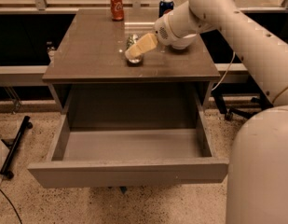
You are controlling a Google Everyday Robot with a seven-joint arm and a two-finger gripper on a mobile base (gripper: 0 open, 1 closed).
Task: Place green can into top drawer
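**Green can on the cabinet top, gripper right at it**

At the far left a black metal stand leg [15,146] lies on the speckled floor. Next comes the wide, shallow grey top drawer [127,171] with its flat plain front, pulled fully out beneath the brown-topped cabinet [87,50]; its grey inside is bare. At the back edge of the cabinet top an orange-red drink can [116,5] stands upright. Right of it and nearer the front, the small green-and-white patterned aluminium green can [131,41] lies on the brown top, well above the drawer and not in it. The tan two-finger gripper [134,52] reaches down over this can from the right; I cannot tell whether it is clenched on the can or released. Behind the gripper's wrist a blue drink can [166,6] stands at the back edge. The white robot arm [236,27] runs away to the right.
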